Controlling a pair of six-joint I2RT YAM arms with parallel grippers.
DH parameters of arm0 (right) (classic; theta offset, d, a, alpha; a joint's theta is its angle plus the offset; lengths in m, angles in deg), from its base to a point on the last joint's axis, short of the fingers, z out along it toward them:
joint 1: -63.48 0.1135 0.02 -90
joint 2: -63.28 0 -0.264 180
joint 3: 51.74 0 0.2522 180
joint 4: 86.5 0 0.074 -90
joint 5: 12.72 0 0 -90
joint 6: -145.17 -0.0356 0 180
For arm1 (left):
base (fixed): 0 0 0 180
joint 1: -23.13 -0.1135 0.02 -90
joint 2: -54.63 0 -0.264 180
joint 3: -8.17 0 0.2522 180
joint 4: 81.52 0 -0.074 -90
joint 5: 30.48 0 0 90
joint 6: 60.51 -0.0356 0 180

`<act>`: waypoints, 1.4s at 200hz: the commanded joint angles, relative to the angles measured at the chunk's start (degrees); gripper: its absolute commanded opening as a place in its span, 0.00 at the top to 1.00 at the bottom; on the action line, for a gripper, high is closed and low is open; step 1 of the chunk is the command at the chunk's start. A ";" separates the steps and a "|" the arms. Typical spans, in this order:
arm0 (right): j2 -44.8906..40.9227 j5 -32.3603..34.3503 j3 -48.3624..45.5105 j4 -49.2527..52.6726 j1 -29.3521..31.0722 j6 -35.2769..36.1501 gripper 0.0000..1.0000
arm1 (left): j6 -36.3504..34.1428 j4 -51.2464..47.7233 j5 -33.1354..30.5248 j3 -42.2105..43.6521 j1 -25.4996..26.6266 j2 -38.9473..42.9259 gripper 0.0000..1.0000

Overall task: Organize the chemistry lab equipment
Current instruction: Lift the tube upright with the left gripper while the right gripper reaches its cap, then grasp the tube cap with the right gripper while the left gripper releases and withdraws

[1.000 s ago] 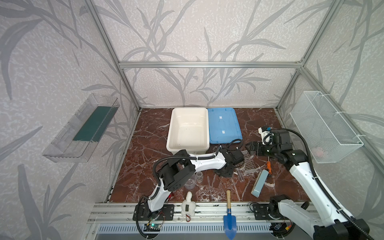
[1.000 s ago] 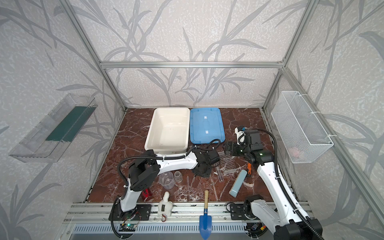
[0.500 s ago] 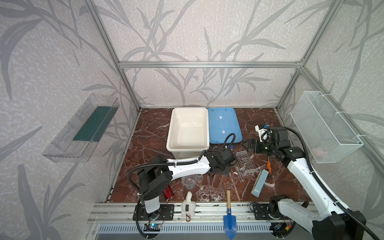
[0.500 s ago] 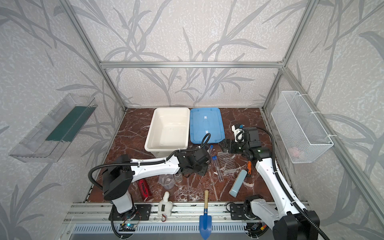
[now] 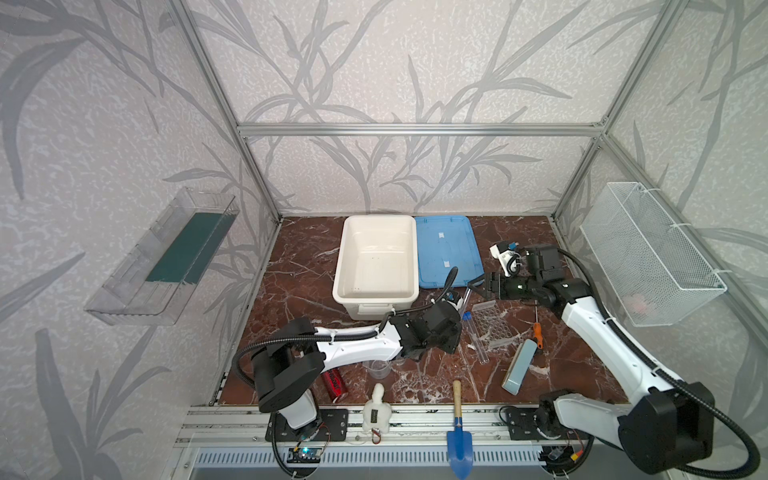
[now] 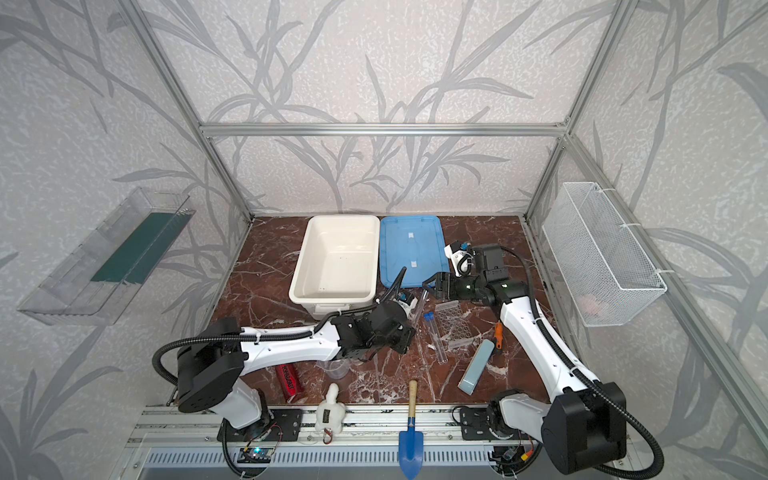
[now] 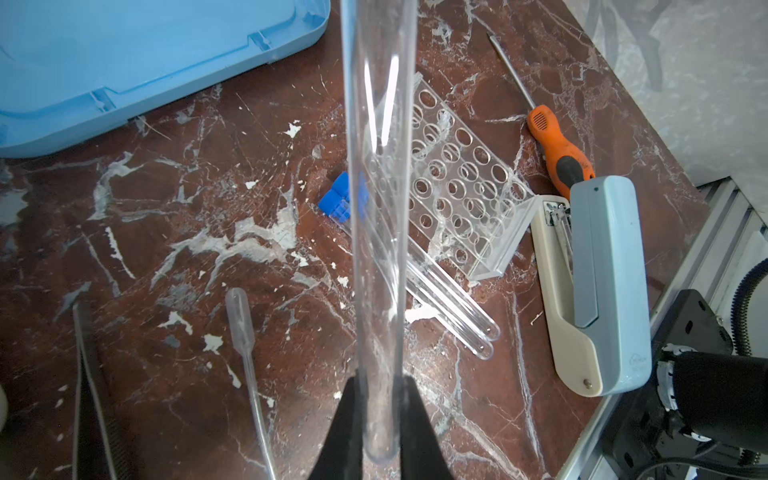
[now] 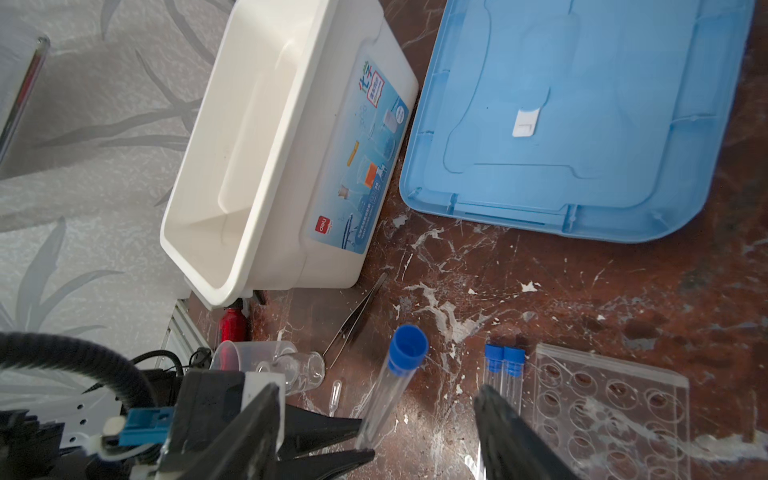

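Left gripper is clamped on the round end of a capped tube, held tilted above the table. Its cap points toward the right gripper, whose jaws stand wide apart, not touching it. Two more tubes lie just left of the rack, right of the bin. The beaker stands near the front.
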 commanded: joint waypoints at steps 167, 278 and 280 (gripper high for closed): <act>5.04 0.06 -0.95 -4.47 2.13 -2.68 0.70 | 0.27 3.34 0.08 -0.44 0.57 0.76 0.87; 3.01 3.09 -3.42 -6.39 2.16 -2.91 0.81 | 0.92 2.20 -3.35 -2.74 0.65 -0.57 0.50; 2.88 3.22 -3.51 -6.51 2.16 -2.97 0.81 | 0.98 2.13 -3.55 -2.86 0.65 -0.46 0.47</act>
